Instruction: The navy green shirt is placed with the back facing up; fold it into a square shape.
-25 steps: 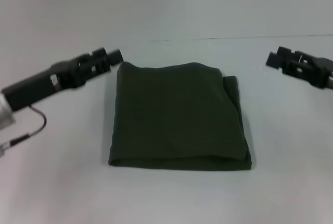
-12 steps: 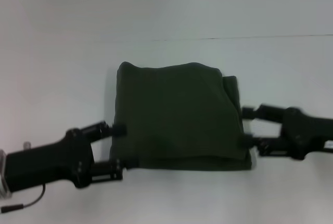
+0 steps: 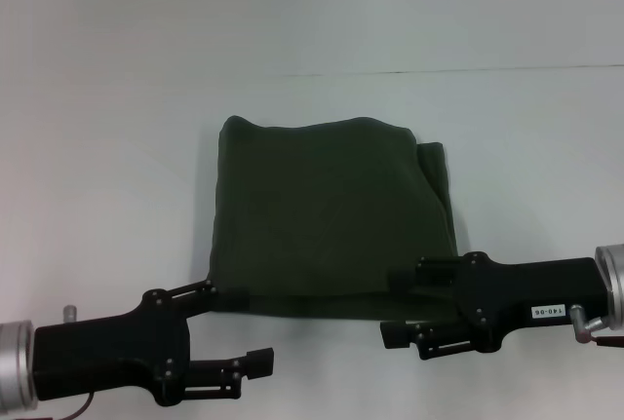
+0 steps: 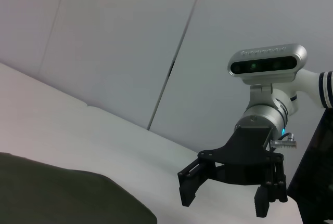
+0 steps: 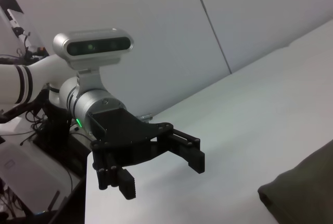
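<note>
From the head view we see the navy green shirt [image 3: 331, 215] folded into a rough square on the white table [image 3: 117, 147]. Our left gripper [image 3: 239, 327] and right gripper [image 3: 405, 303] sit at its near edge, fingers spread, not touching cloth. The left wrist view shows the right gripper [image 4: 223, 193] agape beside the shirt [image 4: 62, 195]. The right wrist view shows the left gripper [image 5: 161, 169] likewise parted.

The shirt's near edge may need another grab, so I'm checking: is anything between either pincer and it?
Nothing visible. The left pincer and right pincer sit open at the navy green shirt's near edge, above the table.
</note>
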Tool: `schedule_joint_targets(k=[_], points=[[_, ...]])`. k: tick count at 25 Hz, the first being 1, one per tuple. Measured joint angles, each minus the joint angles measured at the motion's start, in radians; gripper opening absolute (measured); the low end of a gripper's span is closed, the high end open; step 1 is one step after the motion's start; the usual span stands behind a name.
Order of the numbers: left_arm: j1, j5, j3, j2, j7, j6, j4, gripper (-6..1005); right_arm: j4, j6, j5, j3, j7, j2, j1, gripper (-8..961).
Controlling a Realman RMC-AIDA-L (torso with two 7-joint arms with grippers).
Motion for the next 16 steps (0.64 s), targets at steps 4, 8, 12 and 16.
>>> schedule_joint_targets(k=[4,8,12,16], points=[[0.0,0.001,0.001,0.0,0.0,-0.001,-0.006,887,0.0,-0.002,-0.006,-0.004,0.001,0.0,-0.002,897],[-0.001,0.015,0.001,0.0,-0.002,0.0,-0.008,887,0.0,0.0,-0.014,-0.017,0.001,-0.004,-0.007,896],[-0.002,0.021,0.0,0.0,-0.007,0.004,-0.009,887,0.0,0.006,-0.037,-0.018,0.001,-0.006,-0.008,894],[-0.002,0.022,0.0,0.0,-0.008,0.007,-0.018,887,0.0,0.009,-0.041,-0.017,0.001,-0.008,-0.011,894]])
